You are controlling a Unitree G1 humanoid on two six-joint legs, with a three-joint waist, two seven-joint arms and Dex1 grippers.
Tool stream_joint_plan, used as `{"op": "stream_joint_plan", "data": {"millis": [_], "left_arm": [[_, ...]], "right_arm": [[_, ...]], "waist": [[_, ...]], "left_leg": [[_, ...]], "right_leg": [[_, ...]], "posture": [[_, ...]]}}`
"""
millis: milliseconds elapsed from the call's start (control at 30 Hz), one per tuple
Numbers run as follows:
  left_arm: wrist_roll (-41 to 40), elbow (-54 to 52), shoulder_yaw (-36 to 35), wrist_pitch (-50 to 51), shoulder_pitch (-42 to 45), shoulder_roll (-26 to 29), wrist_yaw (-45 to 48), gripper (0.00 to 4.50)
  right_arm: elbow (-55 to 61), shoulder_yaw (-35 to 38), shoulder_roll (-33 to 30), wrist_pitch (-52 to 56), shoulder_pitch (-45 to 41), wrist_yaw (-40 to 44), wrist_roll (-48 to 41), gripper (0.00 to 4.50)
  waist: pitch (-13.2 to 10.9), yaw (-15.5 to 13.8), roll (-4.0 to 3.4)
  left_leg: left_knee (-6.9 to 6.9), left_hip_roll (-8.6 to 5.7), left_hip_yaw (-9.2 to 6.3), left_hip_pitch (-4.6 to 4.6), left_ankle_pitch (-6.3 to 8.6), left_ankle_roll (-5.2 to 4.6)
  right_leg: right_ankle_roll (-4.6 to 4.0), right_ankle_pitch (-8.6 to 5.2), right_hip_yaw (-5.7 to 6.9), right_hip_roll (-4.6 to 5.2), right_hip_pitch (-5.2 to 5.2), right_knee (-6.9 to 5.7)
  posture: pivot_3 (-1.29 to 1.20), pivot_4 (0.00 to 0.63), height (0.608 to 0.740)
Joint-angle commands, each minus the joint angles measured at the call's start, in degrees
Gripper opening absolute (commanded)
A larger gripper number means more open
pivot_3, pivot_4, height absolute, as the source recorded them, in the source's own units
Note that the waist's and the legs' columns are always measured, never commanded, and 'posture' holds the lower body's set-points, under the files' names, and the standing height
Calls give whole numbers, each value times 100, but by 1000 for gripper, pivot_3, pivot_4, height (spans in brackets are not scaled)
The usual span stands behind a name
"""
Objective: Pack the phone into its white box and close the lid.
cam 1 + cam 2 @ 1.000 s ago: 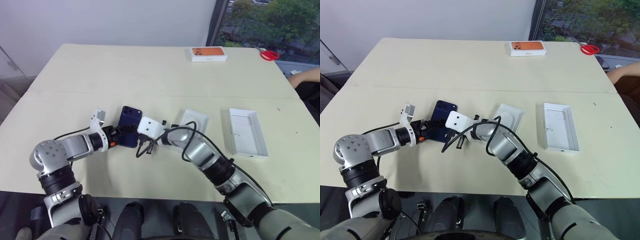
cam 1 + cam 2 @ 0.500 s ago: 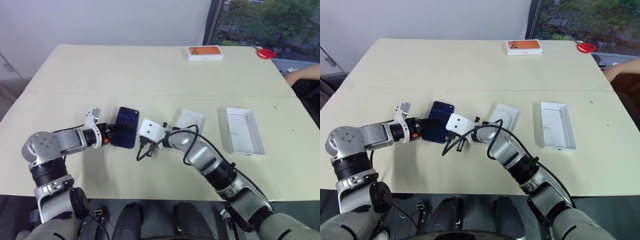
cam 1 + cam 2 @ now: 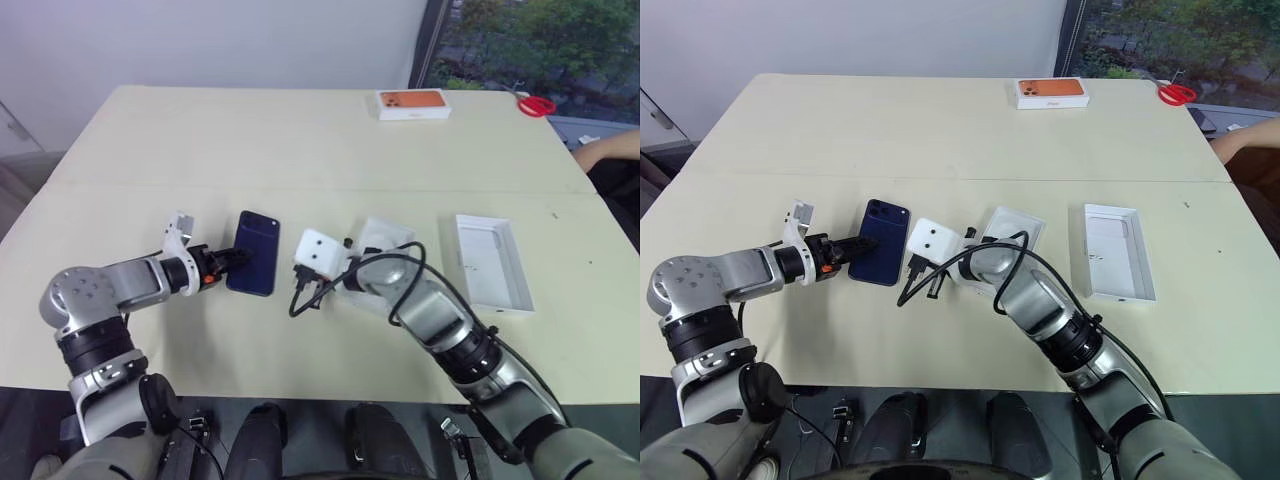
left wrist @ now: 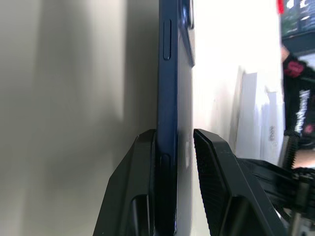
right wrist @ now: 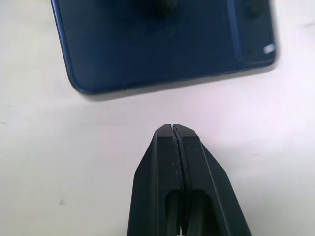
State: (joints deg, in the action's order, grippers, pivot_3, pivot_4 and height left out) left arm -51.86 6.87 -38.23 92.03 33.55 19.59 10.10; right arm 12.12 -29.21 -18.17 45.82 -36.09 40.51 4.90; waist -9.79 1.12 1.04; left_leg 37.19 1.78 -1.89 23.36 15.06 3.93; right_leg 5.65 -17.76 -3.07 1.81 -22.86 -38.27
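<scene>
The dark navy phone lies on the cream table, camera cluster at its far end. My left gripper is closing on the phone's left long edge, one finger under it and the other on top. My right gripper is shut and holds nothing; it hovers just right of the phone, under its white wrist block. The white box's lid lies open side up farther right.
A white insert with an oval recess lies between phone and lid, partly under my right arm. An orange-topped white box and red scissors sit at the far edge. A person's arm rests at the right.
My left gripper's fingers are closing onto the phone's edge. My right gripper has drawn back to the right, away from the phone.
</scene>
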Motion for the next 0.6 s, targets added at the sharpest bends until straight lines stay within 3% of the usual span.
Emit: {"op": "stream_joint_plan", "data": {"millis": [33, 67, 367, 500, 600], "left_arm": [[-426, -103, -214, 47, 39, -43, -125, 400], [-502, -125, -205, 47, 25, -51, -162, 33], [-1579, -295, 68, 47, 159, -339, -726, 33], [-2112, -443, 240, 47, 495, -941, -1263, 33], [-2070, -410, 387, 46, 742, -1509, -1667, 33]], "right_arm": [[661, 355, -150, 264, -46, 107, -217, 0], [765, 411, -206, 332, -45, 128, -267, 0], [1639, 1311, -1066, 1075, -2, 341, -832, 0], [2006, 2037, -1908, 1285, 323, 605, -1151, 0], [2296, 2657, -2364, 1352, 755, 877, -1579, 0]], "waist": [[0, -5, 1], [0, -4, 1], [-3, -32, 4], [-10, -98, 15], [-13, -100, 21]], "left_leg": [[0, 0, 0, 0, 0, 0], [0, 0, 0, 0, 0, 0], [0, -1, -2, 4, 0, 0], [3, -6, -5, 8, 0, -2], [5, -13, -2, 10, 2, -6]], "right_leg": [[0, 0, 0, 0, 0, 0], [0, 0, 0, 0, 0, 0], [0, 0, 0, 4, -2, 4], [0, 0, 5, 11, 5, 13], [1, 0, 4, 12, 11, 21]], "posture": [[0, 150, 740], [0, 150, 740], [0, 150, 740], [0, 150, 740], [0, 150, 740]]}}
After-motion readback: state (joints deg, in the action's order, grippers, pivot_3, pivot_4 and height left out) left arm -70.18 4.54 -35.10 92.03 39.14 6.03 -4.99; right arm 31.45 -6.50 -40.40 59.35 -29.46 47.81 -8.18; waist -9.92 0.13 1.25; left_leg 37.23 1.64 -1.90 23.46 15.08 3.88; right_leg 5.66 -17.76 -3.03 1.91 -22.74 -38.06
